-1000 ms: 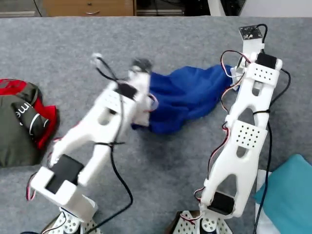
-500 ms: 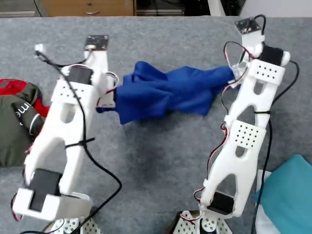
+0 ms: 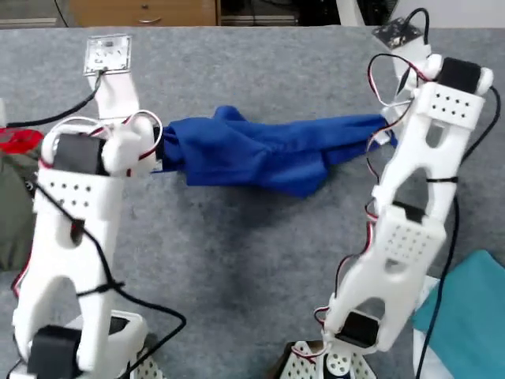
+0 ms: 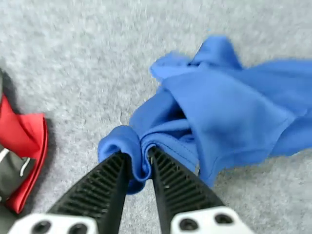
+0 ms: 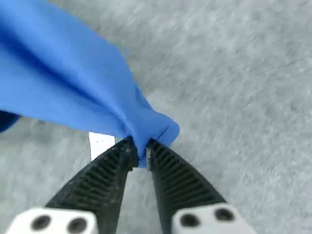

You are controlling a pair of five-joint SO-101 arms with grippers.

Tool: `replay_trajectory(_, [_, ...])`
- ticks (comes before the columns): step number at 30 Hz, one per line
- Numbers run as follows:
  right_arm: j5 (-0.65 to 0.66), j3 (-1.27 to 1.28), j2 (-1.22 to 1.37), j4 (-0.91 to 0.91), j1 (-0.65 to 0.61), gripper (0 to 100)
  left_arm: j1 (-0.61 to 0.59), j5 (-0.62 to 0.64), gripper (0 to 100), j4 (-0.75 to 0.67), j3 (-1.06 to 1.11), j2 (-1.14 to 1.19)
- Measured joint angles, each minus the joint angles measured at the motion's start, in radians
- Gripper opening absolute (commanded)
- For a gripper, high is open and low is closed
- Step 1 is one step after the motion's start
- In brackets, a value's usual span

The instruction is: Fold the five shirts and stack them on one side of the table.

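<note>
Over table [image 3: 260, 260], blue shirt [image 3: 260, 154] stretched between left end effector [image 4: 138, 155] and right end effector [image 5: 140, 146], both clamping it.

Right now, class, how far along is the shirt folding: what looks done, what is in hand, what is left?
Done: the teal cloth, folded on a white one; red and dark clothing lies at the edge of the table, not yet folded. In hand: the blue shirt, bunched, is stretched between the left end effector and right end effector, both shut on it. Left: folding it, then the red and dark clothing.
</note>
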Motion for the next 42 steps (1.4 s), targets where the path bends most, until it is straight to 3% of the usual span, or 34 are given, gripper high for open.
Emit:
replay_trajectory(3, [0.075, 0.198, -0.167, 0.0, 0.0, 32.1, 0.0, 0.0, 2, 0.0, 0.0, -0.063])
replay_trajectory(6, [0.17, 0.388, -0.336, 0.0, -0.017, 38.0, 0.0, 0.0, 2, 0.0, 0.0, -0.13])
replay_trajectory(11, [0.236, 0.669, -0.631, 0.0, -0.152, 34.1, -0.002, 0.0, 2, 0.0, 0.0, -0.196])
replay_trajectory(17, [0.238, 1.046, -0.921, -0.126, -0.499, 17.9, -0.002, 0.0, 2, 0.0, 0.002, -0.186])
replay_trajectory(22, [0.187, 1.379, -1.076, -0.347, -0.741, 7.6, -0.002, 0.0, 2, 0.0, 0.017, -0.164])
replay_trajectory(28, [0.123, 1.56, -1.172, -0.509, -0.898, 18.3, -0.002, 0.0, 2, 0.0, 0.017, -0.163])
replay_trajectory(34, [-0.023, 1.602, -1.152, -0.732, -0.919, 17.9, -0.005, 0.0, 2, 0.0, 0.017, -0.163])
replay_trajectory(42, [-0.206, 1.602, -1.03, -0.954, -0.919, 0.5, -0.008, 0.028, 2, 0.0, 0.017, -0.163])
